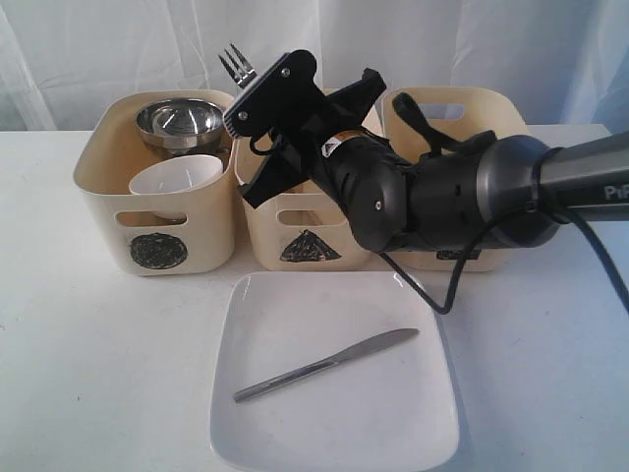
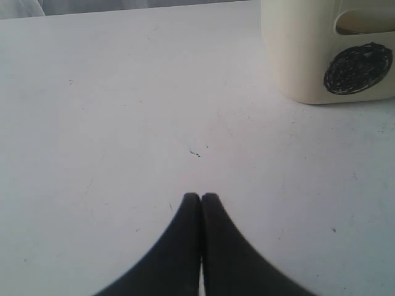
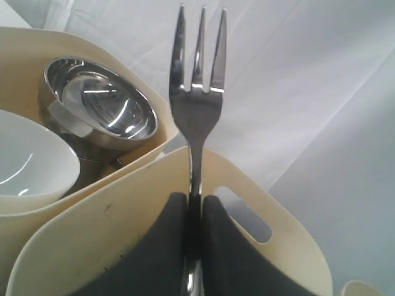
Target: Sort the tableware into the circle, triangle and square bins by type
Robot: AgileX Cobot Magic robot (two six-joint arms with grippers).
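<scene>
Cream plastic forms three bins in a row at the back of the white table [image 1: 79,344] in the exterior view. The circle bin [image 1: 98,187] is on the left and the triangle bin [image 1: 265,231] in the middle. The third bin [image 1: 491,108] is on the right, its mark hidden by the arm. One steel bowl [image 1: 180,120] and one white bowl [image 1: 177,180] sit in the circle bin. One square plate [image 1: 295,413] lies in front of the triangle bin, with one knife [image 1: 324,366] lying diagonally on it. The right arm [image 1: 472,187] reaches in from the right across the middle with its wrist tipped upward. The right gripper [image 1: 257,87] is above the triangle bin and pinches one fork [image 1: 236,65], whose tines point up and to the left. In the left wrist view the left gripper [image 2: 200,197] is over the table with its fingertips pressed together on nothing, and the circle bin stands ahead. In the right wrist view the jaws clamp the fork's neck. Its three tines rise past the triangle bin's rim, and both bowls are in the neighbouring bin.
</scene>
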